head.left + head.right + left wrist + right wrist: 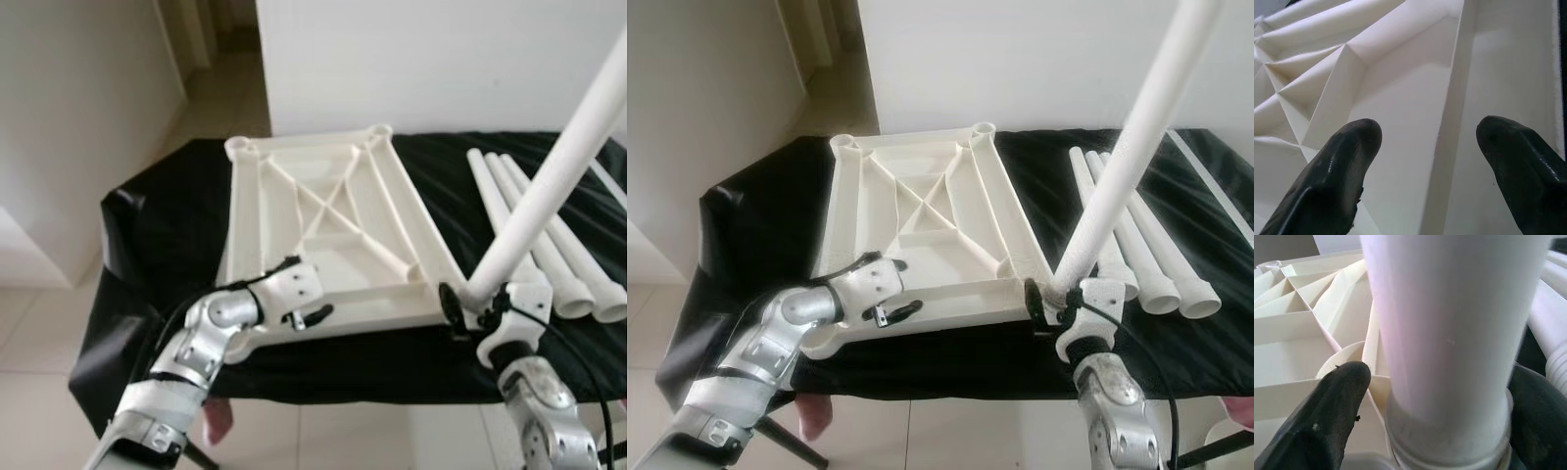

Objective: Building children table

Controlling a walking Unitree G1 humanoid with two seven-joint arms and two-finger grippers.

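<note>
Our right hand [468, 305] is at the lower end of a white leg [549, 176], fingers open on both sides of the tube, and the leg leans up and to the right from the near right corner of the top [323, 225]. The top lies upside down on the bench [157, 245], which is covered with a black cloth, so we see its ribs and the round sockets at the corners. In the right wrist view the end of the leg sits at the socket [1347, 360] of that corner, but we cannot tell whether it is already inside or only resting on the edge.

Our left hand [312, 315] is at the near edge of the top, left of the middle. Its fingers [1342, 166] are wide apart, one on each side of a rib, and they grip nothing; we judge that this hand steadies the top.

Three more legs [549, 264] lie side by side on the right part of the bench, just beside the top.

The step in hand is, in our opinion, the fitting of the first leg. The next move calls for bringing the leg upright over the socket and pressing it down, while the left hand keeps the top from sliding.
</note>
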